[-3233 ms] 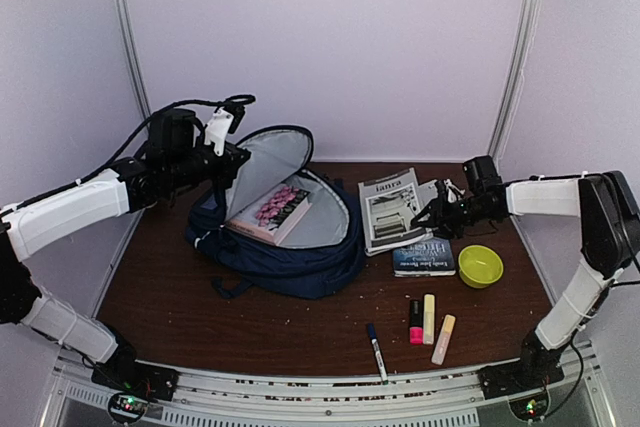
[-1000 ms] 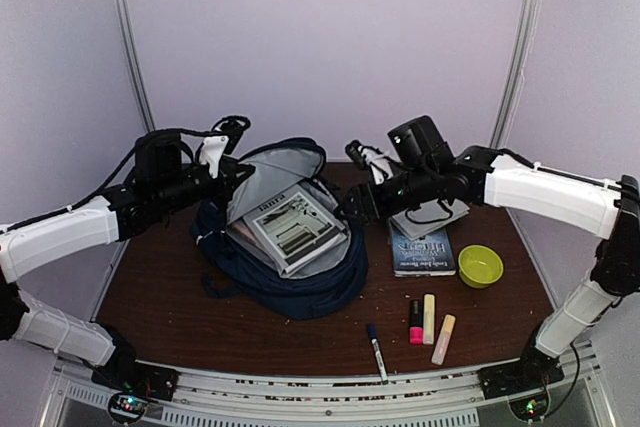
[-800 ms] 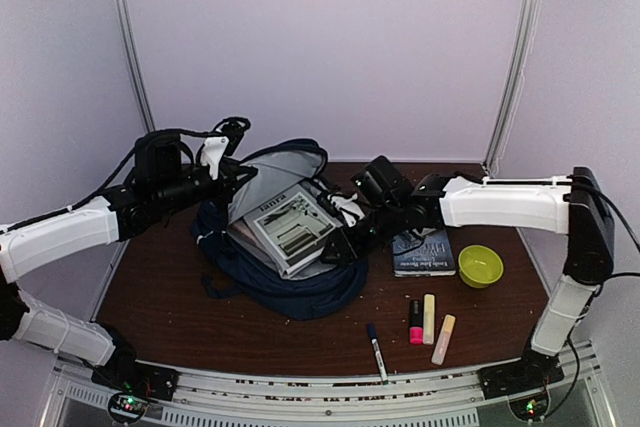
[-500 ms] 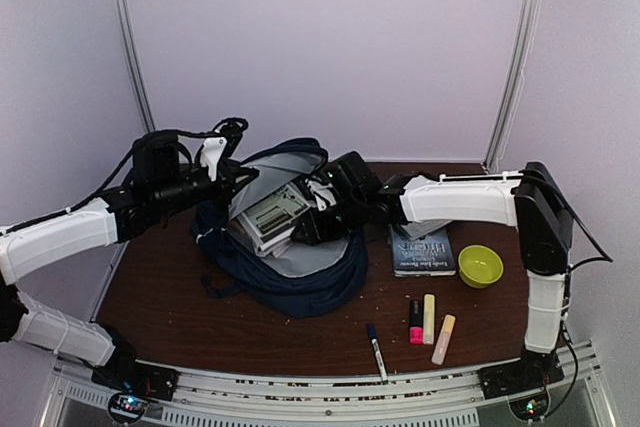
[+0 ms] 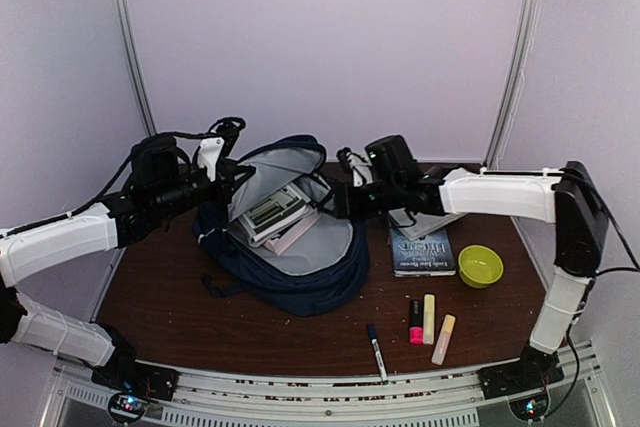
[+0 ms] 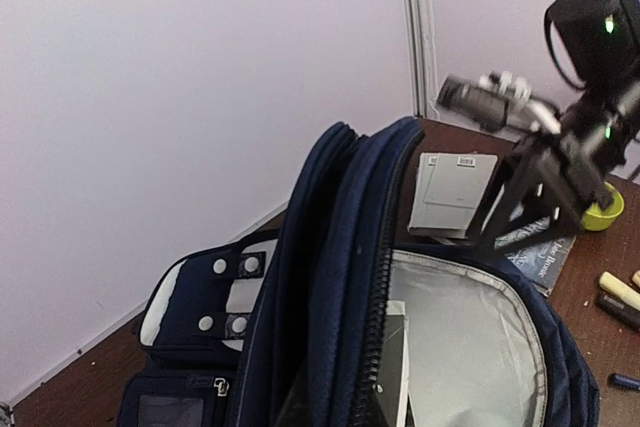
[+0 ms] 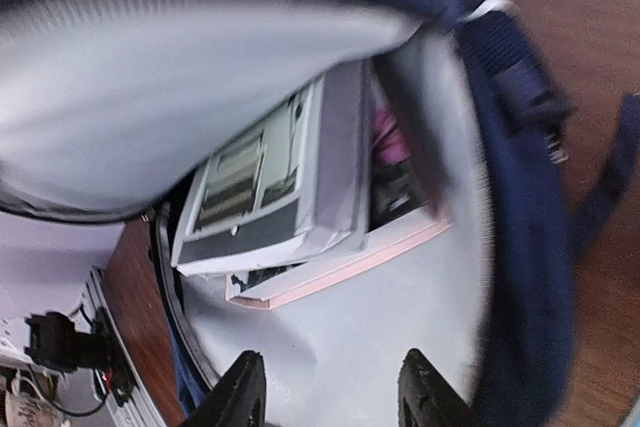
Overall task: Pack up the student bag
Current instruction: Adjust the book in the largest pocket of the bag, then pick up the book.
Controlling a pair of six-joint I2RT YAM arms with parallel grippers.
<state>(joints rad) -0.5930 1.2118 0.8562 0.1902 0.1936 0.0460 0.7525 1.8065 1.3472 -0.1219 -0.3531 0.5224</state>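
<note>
Packing drill: left pincer (image 5: 228,170) pinches student bag (image 5: 300,285) flap upright at surface (image 5: 180,317) centre-left; right pincer (image 7: 335,392), spread and empty, hovers at its mouth (books (image 7: 270,187) inside). Keeping flap high should ease loading.

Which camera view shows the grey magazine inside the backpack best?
The right wrist view: the grey magazine lies close up on a pink-edged book inside the backpack. The top view shows it small and distant; the left wrist view shows only a sliver behind the zipper.

A lab test booth: plain pale wall panels (image 5: 330,37), metal corner posts (image 5: 128,47), brown table (image 5: 170,307).
</note>
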